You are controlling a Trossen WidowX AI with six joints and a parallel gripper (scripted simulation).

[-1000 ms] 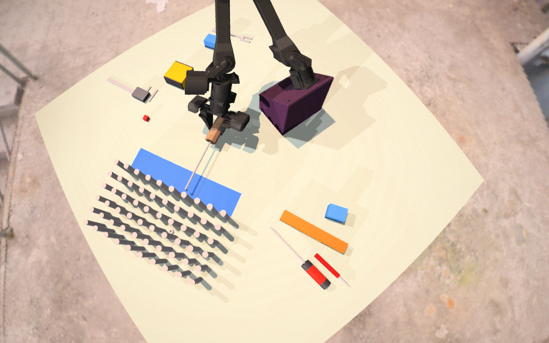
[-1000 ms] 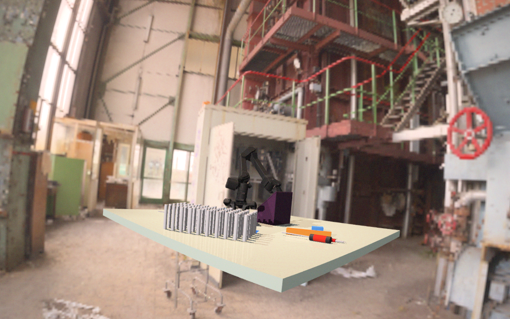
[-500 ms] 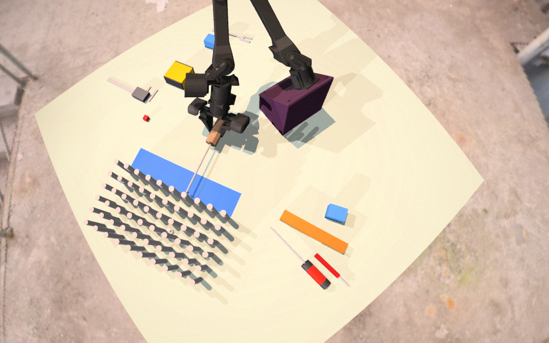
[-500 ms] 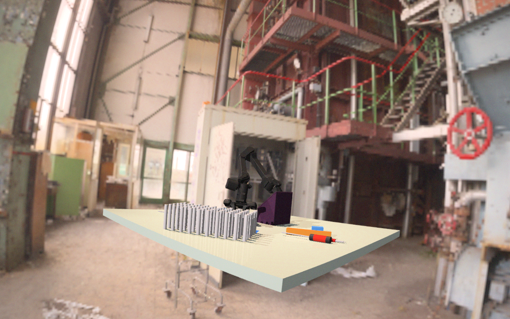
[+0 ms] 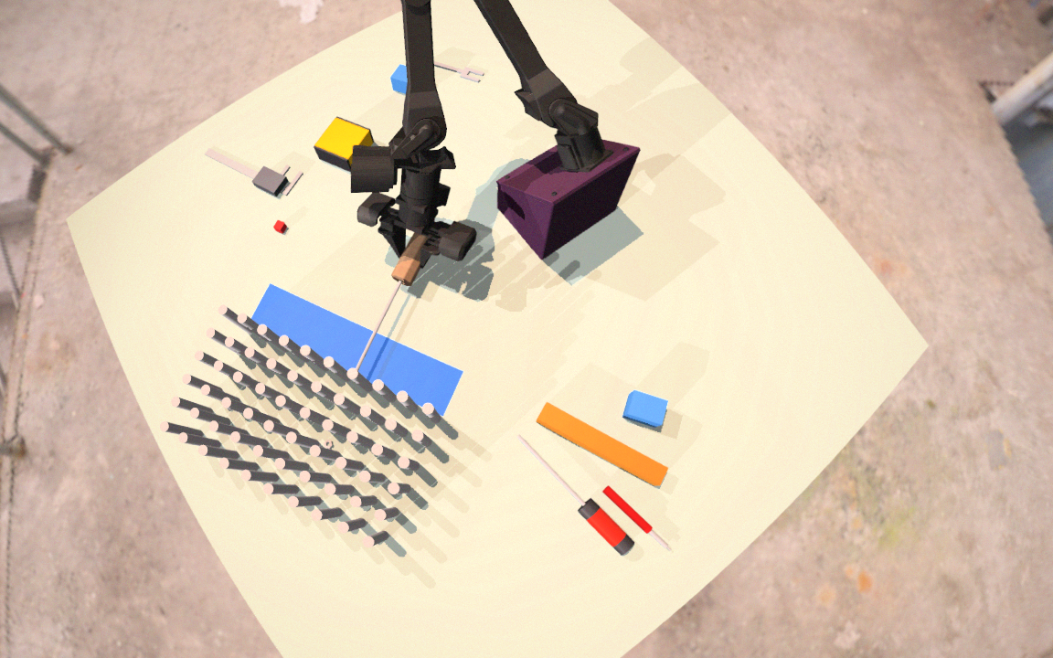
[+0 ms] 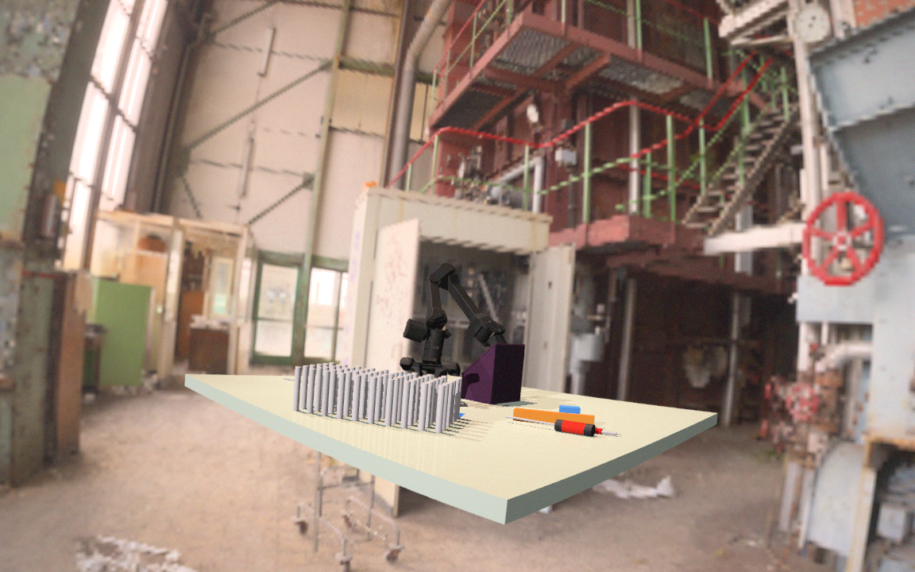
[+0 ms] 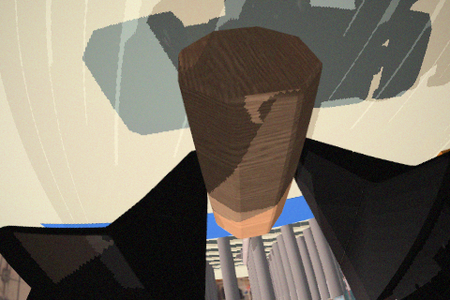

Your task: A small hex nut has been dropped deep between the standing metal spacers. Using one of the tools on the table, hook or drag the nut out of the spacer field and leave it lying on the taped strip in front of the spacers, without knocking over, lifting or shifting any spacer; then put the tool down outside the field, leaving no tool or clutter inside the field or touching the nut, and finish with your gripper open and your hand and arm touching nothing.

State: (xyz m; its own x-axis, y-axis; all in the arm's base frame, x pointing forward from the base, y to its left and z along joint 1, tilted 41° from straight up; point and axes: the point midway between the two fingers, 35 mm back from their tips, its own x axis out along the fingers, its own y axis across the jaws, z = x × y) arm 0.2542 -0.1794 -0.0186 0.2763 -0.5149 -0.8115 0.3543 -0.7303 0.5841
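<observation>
Over the pale tabletop [image 5: 760,327] [image 6: 518,462] [image 7: 28,187], the gripper [image 5: 409,247] [image 6: 432,369] [image 7: 244,153] pinches a wooden handle [image 5: 409,266] [image 7: 248,141]; its thin shaft [image 5: 383,315] crosses the blue strip [image 5: 424,376] [image 6: 461,415] [image 7: 297,208] towards the front spacers [image 5: 434,415] [image 6: 372,401] [image 7: 260,267], the nut [image 5: 331,444] lying rows beyond its tip, among them

The pale yellow tabletop [image 5: 760,327] [image 6: 518,462] [image 7: 42,150] carries a blue strip [image 5: 309,320] [image 7: 291,209] and standing spacers [image 5: 292,439] [image 6: 372,402] [image 7: 262,267].

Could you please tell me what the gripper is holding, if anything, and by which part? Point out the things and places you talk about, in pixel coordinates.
A long, thin-shafted tool [image 5: 377,325], held by its wooden handle [image 5: 409,263] [image 7: 246,150].
</observation>
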